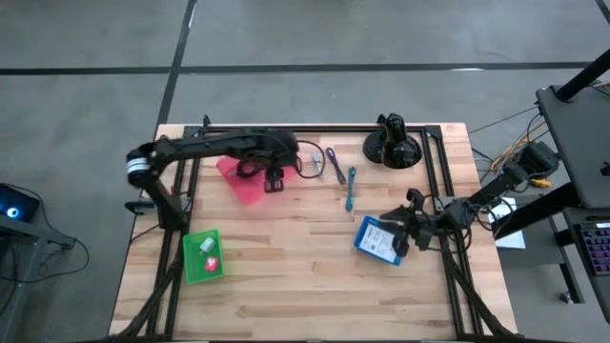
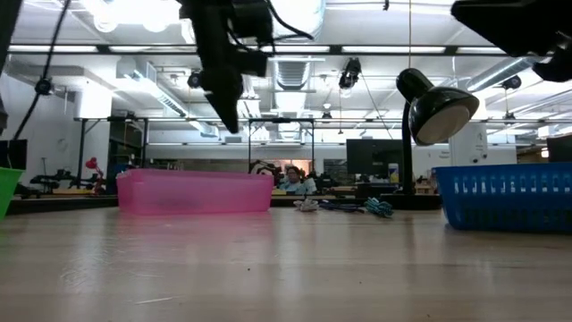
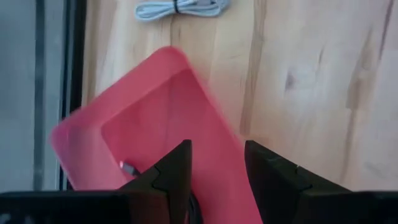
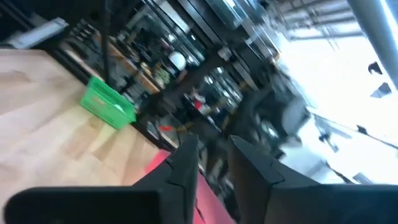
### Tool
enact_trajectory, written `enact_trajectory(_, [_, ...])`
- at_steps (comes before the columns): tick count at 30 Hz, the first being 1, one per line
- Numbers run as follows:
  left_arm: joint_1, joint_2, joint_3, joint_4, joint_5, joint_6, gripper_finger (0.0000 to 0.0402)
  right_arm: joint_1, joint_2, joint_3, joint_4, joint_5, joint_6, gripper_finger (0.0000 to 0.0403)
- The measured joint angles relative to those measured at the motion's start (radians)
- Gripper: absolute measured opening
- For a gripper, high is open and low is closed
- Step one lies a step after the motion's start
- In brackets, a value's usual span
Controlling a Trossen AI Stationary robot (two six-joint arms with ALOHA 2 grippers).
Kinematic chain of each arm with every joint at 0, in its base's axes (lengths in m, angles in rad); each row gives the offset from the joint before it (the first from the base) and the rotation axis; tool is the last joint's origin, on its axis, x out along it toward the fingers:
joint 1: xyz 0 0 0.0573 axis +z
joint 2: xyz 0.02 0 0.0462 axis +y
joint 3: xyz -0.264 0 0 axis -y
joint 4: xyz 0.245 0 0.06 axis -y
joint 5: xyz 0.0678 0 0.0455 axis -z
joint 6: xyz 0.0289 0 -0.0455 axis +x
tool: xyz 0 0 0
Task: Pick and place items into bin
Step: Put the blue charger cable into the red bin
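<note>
Left claw (image 1: 274, 181) above the pink bin (image 1: 238, 181), fingers (image 3: 177, 168) narrowly apart, holding nothing visible; something small and pale inside the bin, possibly an item, hard to make out. Green bin (image 1: 201, 255) near the counter (image 1: 286, 276) front-left, holding a red block (image 1: 212, 266) and a pale piece. Right claw (image 1: 398, 227) over the blue bin (image 1: 378, 240), fingers slightly parted. Loose on the counter: purple bundled cable, teal bundled cable, pale coiled cable (image 3: 180, 7) just beyond the pink bin.
</note>
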Motion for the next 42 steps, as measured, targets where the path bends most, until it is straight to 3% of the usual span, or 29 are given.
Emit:
enact_trajectory(3, [0.0,-0.083,-0.075,0.03,0.0,-0.034,0.0132,-0.006,0.0,0.06,-0.119,0.089,0.001,0.0104])
enact_trajectory(6, [0.0,-0.163,-0.154,0.099,-0.003,-0.058,0.0132,-0.038,0.0,0.157,-0.365,0.132,0.028,0.0135])
enact_trajectory(11, [-0.001,-0.27,-0.278,0.199,-0.002,-0.06,0.0132,-0.106,0.0,0.36,-0.882,0.098,0.233,0.017])
enact_trajectory(14, [-0.002,-0.313,-0.326,0.231,-0.006,-0.06,0.0132,-0.156,0.0,0.469,-1.11,-0.011,0.322,0.0179])
enact_trajectory(18, [-0.004,-0.35,-0.369,0.305,-0.007,-0.06,0.0132,-0.233,0.015,0.561,-1.171,-0.167,0.349,0.0178])
enact_trajectory(24, [-0.005,-0.376,-0.404,0.424,-0.012,-0.152,0.0132,-0.368,0.103,0.638,-1.228,-0.219,0.343,0.0168])
enact_trajectory(31, [-0.01,-0.423,-0.514,0.654,-0.012,-0.117,0.0132,-0.498,0.275,0.736,-1.412,-0.212,0.345,0.0159])
enact_trajectory(37, [-0.025,-0.506,-0.633,0.783,-0.008,-0.107,0.0132,-0.518,0.383,0.837,-1.51,-0.211,0.367,0.0153])
enact_trajectory(42, [-0.068,-0.582,-0.842,1.127,-0.006,-0.102,0.0132,-0.52,0.439,0.912,-1.603,-0.212,0.358,0.0153])
